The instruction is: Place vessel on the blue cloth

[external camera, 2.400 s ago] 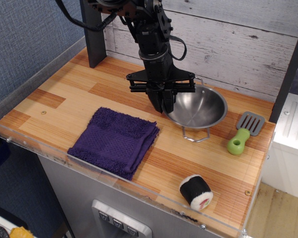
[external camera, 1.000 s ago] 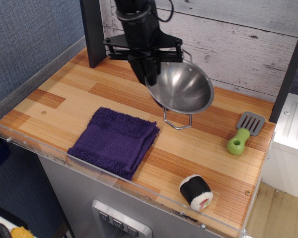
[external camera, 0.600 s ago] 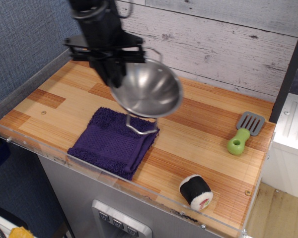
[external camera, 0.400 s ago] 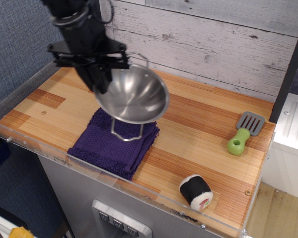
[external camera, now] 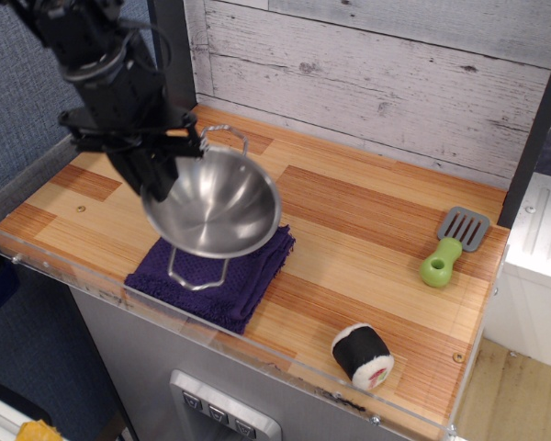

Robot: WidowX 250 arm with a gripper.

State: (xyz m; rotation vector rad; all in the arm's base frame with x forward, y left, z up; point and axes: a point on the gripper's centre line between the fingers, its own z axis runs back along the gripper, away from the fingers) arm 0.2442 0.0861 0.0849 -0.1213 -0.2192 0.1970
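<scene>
The vessel (external camera: pixel 216 204) is a shiny steel bowl with two wire loop handles. My gripper (external camera: pixel 156 181) is shut on its left rim and holds it tilted in the air, above the blue cloth (external camera: pixel 248 271). The cloth is a dark purple-blue folded towel near the table's front left edge; the bowl hides the back part of it. One handle hangs down in front over the cloth, the other sticks up at the back.
A green-handled grey spatula (external camera: pixel 451 246) lies at the right. A black and white sushi roll (external camera: pixel 361 356) sits near the front right edge. A clear rim runs along the table's front (external camera: pixel 257 354). A dark post (external camera: pixel 170 46) stands at the back left.
My gripper has lifted the bowl from the back right of the table and carried it left and forward, until it hangs over the cloth.
</scene>
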